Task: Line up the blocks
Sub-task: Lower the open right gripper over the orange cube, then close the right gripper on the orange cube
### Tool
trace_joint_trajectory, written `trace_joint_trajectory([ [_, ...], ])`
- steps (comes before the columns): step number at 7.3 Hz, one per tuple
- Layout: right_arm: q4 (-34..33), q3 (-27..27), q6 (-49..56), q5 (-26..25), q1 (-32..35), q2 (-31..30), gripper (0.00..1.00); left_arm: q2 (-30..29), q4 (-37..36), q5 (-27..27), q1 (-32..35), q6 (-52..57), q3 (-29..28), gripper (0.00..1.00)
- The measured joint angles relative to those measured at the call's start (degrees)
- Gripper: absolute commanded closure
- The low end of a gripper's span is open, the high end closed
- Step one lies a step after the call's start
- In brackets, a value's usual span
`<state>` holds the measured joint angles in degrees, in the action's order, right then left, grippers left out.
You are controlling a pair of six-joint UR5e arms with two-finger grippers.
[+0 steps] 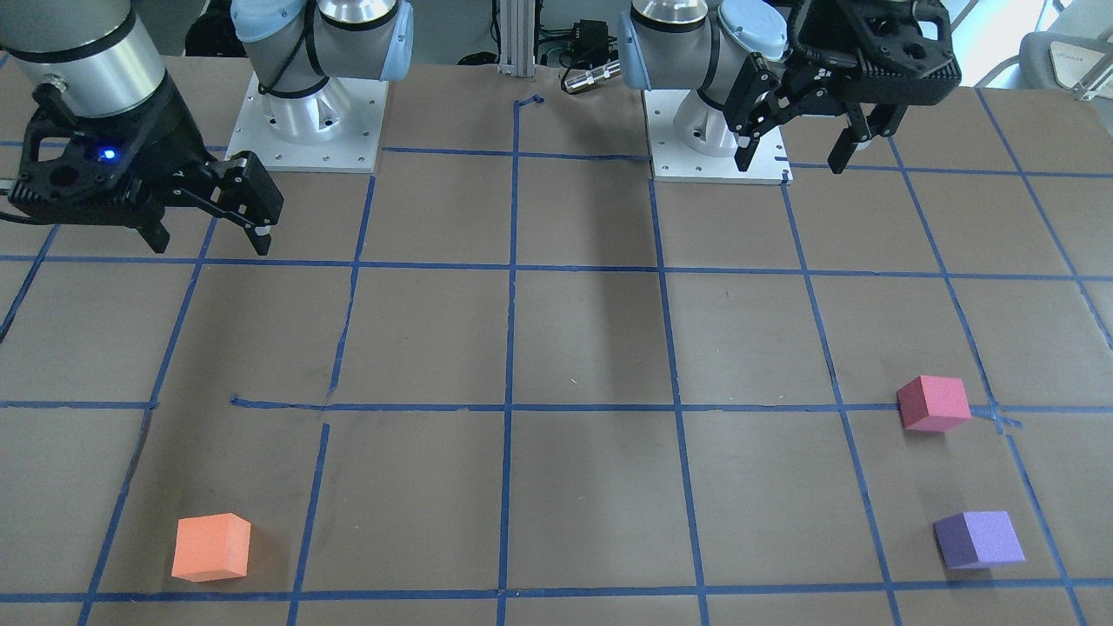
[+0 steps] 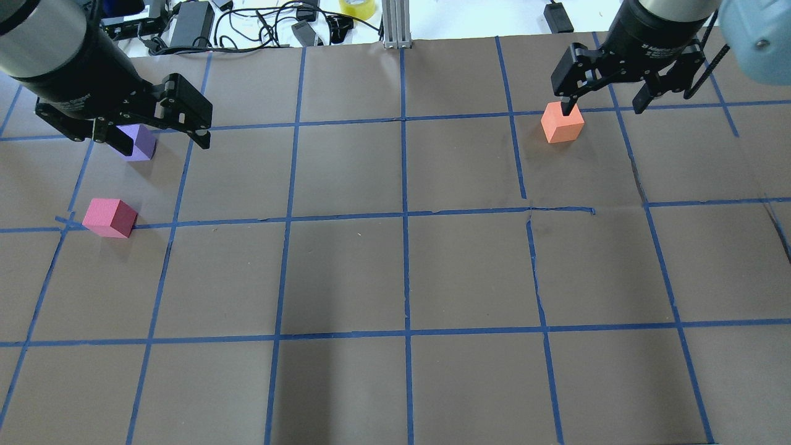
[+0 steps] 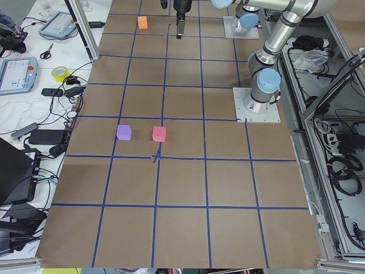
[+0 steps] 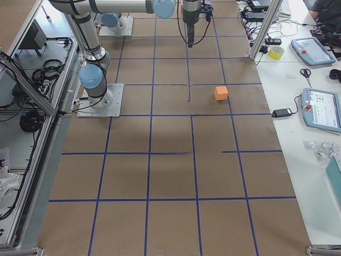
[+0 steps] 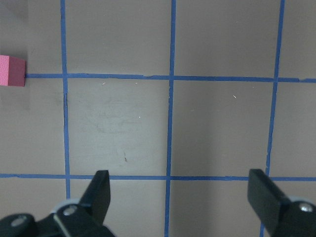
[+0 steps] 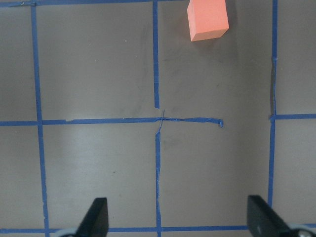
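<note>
Three foam cubes lie apart on the brown table. The orange block (image 1: 211,546) (image 2: 562,122) (image 6: 208,19) sits on the robot's right side, near the far edge. The pinkish-red block (image 1: 933,402) (image 2: 110,217) (image 5: 12,70) and the purple block (image 1: 979,539) (image 2: 139,142) (image 3: 124,132) sit close together on its left side. My left gripper (image 1: 793,161) (image 2: 164,142) (image 5: 181,195) is open and empty, held high above the table. My right gripper (image 1: 209,242) (image 2: 602,106) (image 6: 178,217) is also open, empty and high.
A blue tape grid (image 2: 405,216) covers the table. The two arm bases (image 1: 309,130) (image 1: 717,139) stand at the robot's edge. Cables, adapters and a tape roll (image 2: 357,7) lie beyond the far edge, beside an aluminium post (image 2: 395,25).
</note>
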<state>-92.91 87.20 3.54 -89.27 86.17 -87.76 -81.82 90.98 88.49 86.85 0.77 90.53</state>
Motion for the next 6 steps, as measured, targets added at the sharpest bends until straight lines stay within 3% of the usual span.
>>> trace_joint_trajectory([
  [3, -3.0, 0.2, 2.8, -0.5, -1.4, 4.1, 0.0, 0.0, -0.1, -0.1, 0.1, 0.0, 0.3, 0.0],
  [6, -15.7, 0.0, 3.0, -0.3, -1.7, 14.6, 0.0, -0.2, -0.5, -0.7, -0.2, -0.2, 0.3, 0.0],
])
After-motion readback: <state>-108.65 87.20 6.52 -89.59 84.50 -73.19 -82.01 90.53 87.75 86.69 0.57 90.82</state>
